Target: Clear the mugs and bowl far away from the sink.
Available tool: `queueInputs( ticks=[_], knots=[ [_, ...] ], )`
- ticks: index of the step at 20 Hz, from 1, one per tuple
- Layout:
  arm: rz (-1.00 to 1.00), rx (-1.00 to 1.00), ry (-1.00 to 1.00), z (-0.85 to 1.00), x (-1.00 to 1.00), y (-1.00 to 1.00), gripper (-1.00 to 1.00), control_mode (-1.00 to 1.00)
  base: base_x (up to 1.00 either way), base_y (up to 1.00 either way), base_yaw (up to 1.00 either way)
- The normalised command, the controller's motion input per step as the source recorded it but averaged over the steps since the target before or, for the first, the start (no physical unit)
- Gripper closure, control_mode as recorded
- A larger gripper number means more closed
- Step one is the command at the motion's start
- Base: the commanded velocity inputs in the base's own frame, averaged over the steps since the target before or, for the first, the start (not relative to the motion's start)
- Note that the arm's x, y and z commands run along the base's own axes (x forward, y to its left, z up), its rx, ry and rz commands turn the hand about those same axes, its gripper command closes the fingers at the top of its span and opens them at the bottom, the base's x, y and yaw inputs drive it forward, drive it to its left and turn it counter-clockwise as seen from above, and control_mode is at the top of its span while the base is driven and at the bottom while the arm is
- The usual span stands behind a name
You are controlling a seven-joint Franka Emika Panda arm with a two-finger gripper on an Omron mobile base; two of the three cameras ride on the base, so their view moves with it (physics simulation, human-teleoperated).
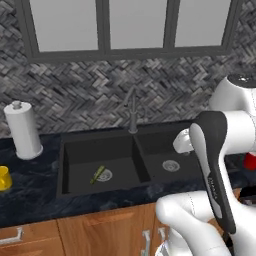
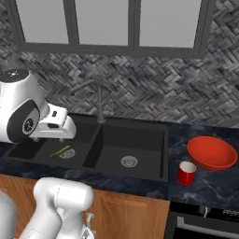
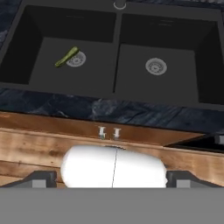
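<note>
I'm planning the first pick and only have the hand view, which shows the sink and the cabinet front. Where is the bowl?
Observer: The red bowl sits on the counter to the right of the sink.
Operator: Any mug near it?
Observer: A red mug stands close beside the bowl, on its sink side.
Operator: And left of the sink?
Observer: A yellow mug stands on the counter there, in front of the paper-towel roll.
</note>
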Motion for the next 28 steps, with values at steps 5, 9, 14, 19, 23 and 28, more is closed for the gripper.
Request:
queueInputs(
  ticks=[5,9,14,19,23,28],
  knots=[
    [0.00,0.00,0.00,0.00,0.00,0.00,-1.00,1.00,-0.06,-1.00,-0.05],
    [0.00,0.00,0.00,0.00,0.00,0.00,-1.00,1.00,-0.18,-0.97,-0.23],
    [0.00,0.00,0.00,0.00,0.00,0.00,-1.00,1.00,-0.02,-0.48,-0.25],
    [0.00,0.00,0.00,0.00,0.00,0.00,-1.00,1.00,0.06,-0.20,-0.14],
    [0.00,0.00,0.00,0.00,0.00,0.00,-1.00,1.00,0.00,-0.58,-0.01],
    [0.00,0.00,0.00,0.00,0.00,0.00,-1.00,1.00,-0.06,-0.15,-0.01]
  ],
)
